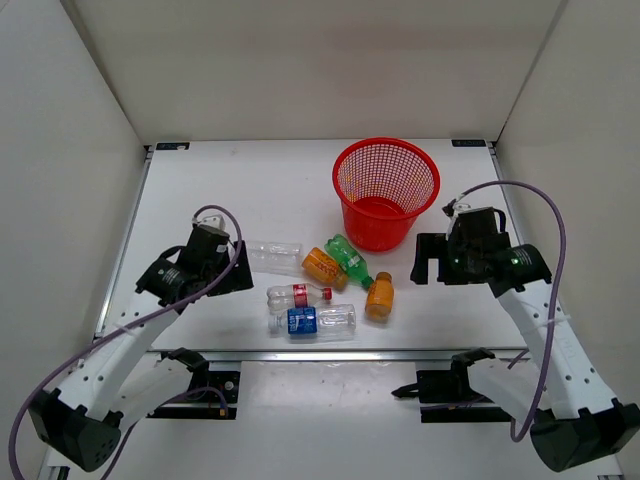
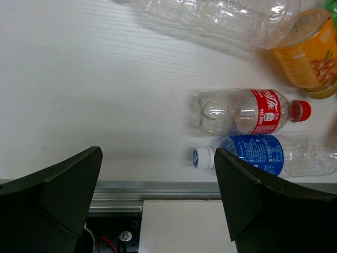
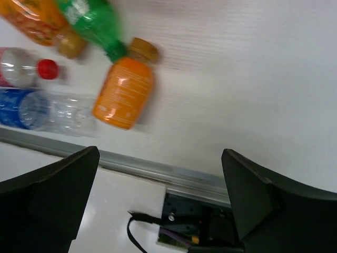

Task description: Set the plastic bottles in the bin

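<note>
Starting step: nothing binned; left gripper (image 2: 157,158) and right gripper (image 3: 159,155) are spread wide, empty; green bottle (image 1: 348,257) nearest bin (image 1: 386,240) should be grasped.

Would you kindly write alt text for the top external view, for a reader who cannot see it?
Six small plastic bottles lie clustered on a white table near an upright red mesh bin. The left gripper and right gripper flank them, both open and empty.
</note>
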You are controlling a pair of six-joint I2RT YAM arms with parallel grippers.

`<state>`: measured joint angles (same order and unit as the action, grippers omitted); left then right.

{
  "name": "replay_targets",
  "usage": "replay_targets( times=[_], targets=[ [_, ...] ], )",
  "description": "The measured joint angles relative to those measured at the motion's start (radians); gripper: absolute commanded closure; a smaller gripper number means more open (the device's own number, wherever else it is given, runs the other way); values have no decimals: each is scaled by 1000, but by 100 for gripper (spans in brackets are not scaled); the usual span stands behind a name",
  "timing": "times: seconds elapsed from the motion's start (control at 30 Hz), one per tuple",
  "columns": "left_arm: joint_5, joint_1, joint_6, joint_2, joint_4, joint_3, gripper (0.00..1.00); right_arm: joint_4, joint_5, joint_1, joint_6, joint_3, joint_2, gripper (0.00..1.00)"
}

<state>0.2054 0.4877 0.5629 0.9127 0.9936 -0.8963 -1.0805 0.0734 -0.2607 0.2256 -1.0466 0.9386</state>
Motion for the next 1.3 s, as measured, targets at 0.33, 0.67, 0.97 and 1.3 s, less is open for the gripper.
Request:
replay_targets(
  times=[0.33, 0.67, 0.97, 1.3],
  targets=[
    [-10, -42, 8, -120, 2, 43, 1, 249, 108, -379, 127, 148, -64, 1],
    [-93, -8, -74, -98, -6, 73, 2, 356, -126, -511, 350, 249, 94, 1],
    [-117, -6, -119, -80, 2, 77, 1, 541, -272, -492, 430, 318, 215, 2],
    [-129, -5, -132, -66, 17, 77, 1, 660, -308, -437, 463, 467, 269, 49]
  ],
)
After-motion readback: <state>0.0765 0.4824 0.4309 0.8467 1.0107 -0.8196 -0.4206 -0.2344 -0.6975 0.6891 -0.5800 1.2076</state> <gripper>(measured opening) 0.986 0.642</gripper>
